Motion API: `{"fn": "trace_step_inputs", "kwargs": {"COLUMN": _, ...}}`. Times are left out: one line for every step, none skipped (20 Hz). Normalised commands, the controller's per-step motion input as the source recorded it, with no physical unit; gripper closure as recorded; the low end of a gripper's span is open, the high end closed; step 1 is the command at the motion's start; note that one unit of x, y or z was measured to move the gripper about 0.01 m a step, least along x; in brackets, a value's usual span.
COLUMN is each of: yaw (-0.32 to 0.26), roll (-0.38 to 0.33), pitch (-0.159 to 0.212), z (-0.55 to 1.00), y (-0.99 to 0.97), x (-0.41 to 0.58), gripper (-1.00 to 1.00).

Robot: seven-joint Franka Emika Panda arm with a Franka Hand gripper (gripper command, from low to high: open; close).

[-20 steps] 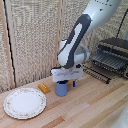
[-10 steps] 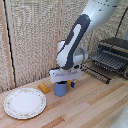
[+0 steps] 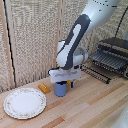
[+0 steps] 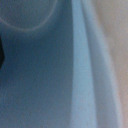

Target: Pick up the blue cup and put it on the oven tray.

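Gripper (image 3: pixel 61 83) down over the blue cup (image 3: pixel 60 89) on the table, positioned for a lift toward the oven tray (image 3: pixel 106 62); fingers open, wrist view only blue blur.

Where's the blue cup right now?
In the exterior view the blue cup stands on the wooden table directly under the pincer, with the patterned plate toward that view's left and the oven tray toward its right.
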Motion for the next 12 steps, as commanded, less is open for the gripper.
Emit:
{"fn": "trace_step_inputs", "kwargs": {"yaw": 0.0, "roll": 0.0, "pitch": 0.0, "z": 0.0, "y": 0.0, "x": 0.126, "gripper": 1.0}}
{"fn": "trace_step_inputs", "kwargs": {"yaw": 0.0, "roll": 0.0, "pitch": 0.0, "z": 0.0, "y": 0.0, "x": 0.074, "gripper": 1.0}}
{"fn": "trace_step_inputs", "kwargs": {"yaw": 0.0, "roll": 0.0, "pitch": 0.0, "z": 0.0, "y": 0.0, "x": 0.066, "gripper": 1.0}}
{"fn": "trace_step_inputs", "kwargs": {"yaw": 0.0, "roll": 0.0, "pitch": 0.0, "z": 0.0, "y": 0.0, "x": 0.04, "gripper": 1.0}}
{"fn": "trace_step_inputs", "kwargs": {"yaw": 0.0, "roll": 0.0, "pitch": 0.0, "z": 0.0, "y": 0.0, "x": 0.006, "gripper": 1.0}}
{"fn": "trace_step_inputs", "kwargs": {"yaw": 0.0, "roll": 0.0, "pitch": 0.0, "z": 0.0, "y": 0.0, "x": 0.0, "gripper": 1.0}}
{"fn": "trace_step_inputs", "kwargs": {"yaw": 0.0, "roll": 0.0, "pitch": 0.0, "z": 0.0, "y": 0.0, "x": 0.0, "gripper": 1.0}}
{"fn": "trace_step_inputs", "kwargs": {"yaw": 0.0, "roll": 0.0, "pitch": 0.0, "z": 0.0, "y": 0.0, "x": 0.0, "gripper": 1.0}}
{"fn": "trace_step_inputs", "kwargs": {"yaw": 0.0, "roll": 0.0, "pitch": 0.0, "z": 0.0, "y": 0.0, "x": 0.0, "gripper": 1.0}}
{"fn": "trace_step_inputs", "kwargs": {"yaw": 0.0, "roll": 0.0, "pitch": -0.01, "z": 0.0, "y": 0.0, "x": 0.0, "gripper": 1.0}}
{"fn": "trace_step_inputs", "kwargs": {"yaw": 0.0, "roll": 0.0, "pitch": -0.046, "z": 0.0, "y": 0.0, "x": 0.0, "gripper": 1.0}}
{"fn": "trace_step_inputs", "kwargs": {"yaw": 0.0, "roll": 0.0, "pitch": -0.089, "z": 0.06, "y": 0.0, "x": 0.0, "gripper": 1.0}}
